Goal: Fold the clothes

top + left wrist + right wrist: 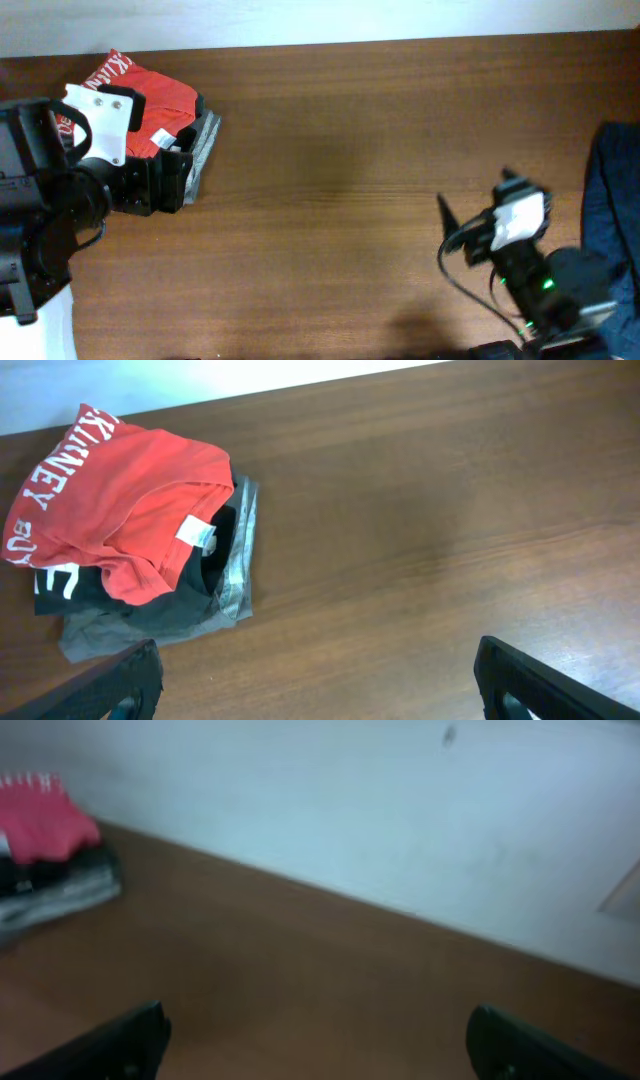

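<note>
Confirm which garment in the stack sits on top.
The red-orange T-shirt, with white lettering and a neck tag. The black garment lies under it, the grey one at the bottom.

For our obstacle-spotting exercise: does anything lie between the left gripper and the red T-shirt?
Nothing visible does. The open left gripper faces the red T-shirt with only wooden table between them. The shirt lies on top of the pile, over a black garment and a grey garment.

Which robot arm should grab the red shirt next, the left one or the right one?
Probably left. The left gripper hovers open high above the table, nearer the red shirt. The right gripper, also open, is far across the table.
</note>
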{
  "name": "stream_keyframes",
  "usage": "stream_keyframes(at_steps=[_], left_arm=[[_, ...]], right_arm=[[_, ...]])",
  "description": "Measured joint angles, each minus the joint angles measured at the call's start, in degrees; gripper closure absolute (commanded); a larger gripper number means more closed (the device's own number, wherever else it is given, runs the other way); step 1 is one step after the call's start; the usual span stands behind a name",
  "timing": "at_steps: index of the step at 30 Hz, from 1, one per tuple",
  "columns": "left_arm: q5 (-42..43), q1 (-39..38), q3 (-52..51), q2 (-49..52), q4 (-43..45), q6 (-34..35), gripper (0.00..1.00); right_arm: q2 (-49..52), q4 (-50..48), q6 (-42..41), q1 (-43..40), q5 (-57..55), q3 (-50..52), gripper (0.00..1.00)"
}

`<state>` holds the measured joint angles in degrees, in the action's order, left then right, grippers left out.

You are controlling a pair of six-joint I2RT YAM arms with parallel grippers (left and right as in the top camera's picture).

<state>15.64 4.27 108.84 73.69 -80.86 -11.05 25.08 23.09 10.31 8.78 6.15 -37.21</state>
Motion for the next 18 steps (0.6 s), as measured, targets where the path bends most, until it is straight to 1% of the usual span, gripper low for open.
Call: stream_keyframes(at_steps=[4,6,7,10,15,18], left_arm=[[0.0,0.0,0.0,0.0,-0.1,0.0,0.01],[0.0,0.0,0.0,0.0,-0.3,0.0,0.01],[0.0,0.0,0.0,0.0,-0.4,0.0,0.01],[0.0,0.0,0.0,0.0,-1.0,0.0,0.01],[0.0,0.0,0.0,0.1,-1.2,0.0,0.01],[0.0,0.0,0.0,0.1,-1.2,0.0,0.01]], right_arm=[[-10.4,-3.7,-1.6,0.0,-0.2,12.3,0.01],[-16.4,-5.7,-3.8,0.0,-0.2,18.6,0.01],[-16.9,-5.8,-4.0,0.0,-0.2,19.1,0.01],[-22.2,-10.9,-6.3,0.0,-0.2,26.1,0.01],[-24.2,-20.0,-9.0,0.0,-0.2,34.6,0.02],[-24.1,-19.3,-9.9,0.0,-0.3,36.6,0.01]])
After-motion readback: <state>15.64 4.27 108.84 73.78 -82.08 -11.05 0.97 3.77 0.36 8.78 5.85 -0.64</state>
